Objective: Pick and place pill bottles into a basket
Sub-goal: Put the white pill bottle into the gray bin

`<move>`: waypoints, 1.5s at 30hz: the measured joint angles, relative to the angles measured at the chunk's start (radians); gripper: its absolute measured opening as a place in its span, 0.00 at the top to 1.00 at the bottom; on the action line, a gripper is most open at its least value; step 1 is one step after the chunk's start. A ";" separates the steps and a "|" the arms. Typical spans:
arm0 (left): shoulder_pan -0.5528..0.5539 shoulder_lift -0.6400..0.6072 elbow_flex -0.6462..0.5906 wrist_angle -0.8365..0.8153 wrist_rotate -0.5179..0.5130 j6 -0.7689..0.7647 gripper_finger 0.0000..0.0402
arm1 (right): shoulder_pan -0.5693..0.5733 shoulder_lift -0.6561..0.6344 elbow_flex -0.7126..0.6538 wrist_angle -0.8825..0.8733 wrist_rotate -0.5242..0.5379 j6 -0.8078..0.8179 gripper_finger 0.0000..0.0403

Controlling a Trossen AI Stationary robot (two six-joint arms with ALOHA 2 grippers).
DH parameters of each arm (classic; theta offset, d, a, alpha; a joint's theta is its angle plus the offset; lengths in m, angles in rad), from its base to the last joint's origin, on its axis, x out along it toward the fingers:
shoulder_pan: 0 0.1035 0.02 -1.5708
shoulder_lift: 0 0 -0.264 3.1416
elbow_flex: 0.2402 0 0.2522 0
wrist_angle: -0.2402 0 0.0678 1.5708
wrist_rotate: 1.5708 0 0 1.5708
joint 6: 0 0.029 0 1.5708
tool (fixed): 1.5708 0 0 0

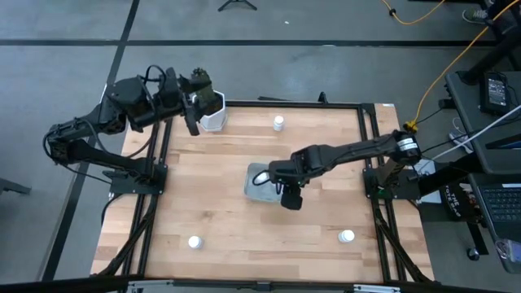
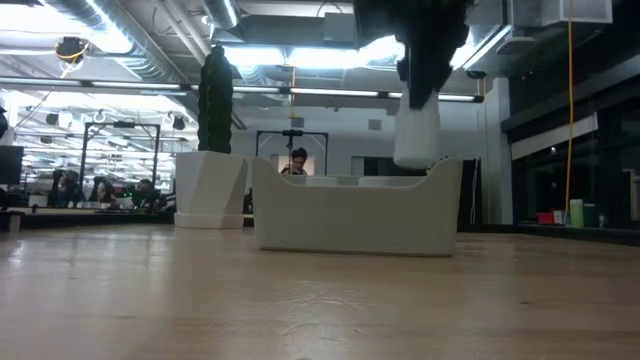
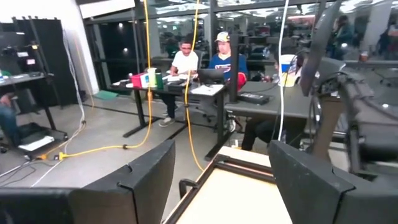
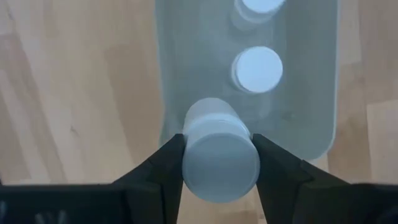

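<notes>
The right gripper [image 4: 217,163] hangs over the near end of the pale grey-blue basket [image 4: 311,124], its fingers clamped on a white pill bottle [image 4: 219,158]. Two bottles [image 4: 257,68] already stand inside; three more [image 1: 278,123] wait on the wooden table [image 1: 212,195]. The left gripper [image 3: 214,180] rests open by the cactus pot [image 1: 213,114]. No readable labels or writing show.

Wooden table [image 1: 228,212] with basket [image 1: 254,181], bottles [image 1: 278,123], pot [image 1: 213,112].
</notes>
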 joint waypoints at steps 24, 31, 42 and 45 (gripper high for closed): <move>-0.012 0.023 0.000 0.005 -0.018 0.029 0.37 | -0.192 0.000 -0.289 0.231 -0.073 -0.059 0.62; -0.012 0.052 0.000 0.010 -0.018 0.053 0.37 | -0.200 0.000 -0.290 0.228 -0.072 -0.056 0.53; -0.012 0.061 0.000 0.035 -0.013 0.072 0.37 | -0.199 0.000 -0.192 0.127 -0.097 -0.052 0.46; -0.012 0.061 0.000 0.036 -0.013 0.072 0.37 | -0.199 0.000 -0.129 0.070 -0.097 -0.052 0.46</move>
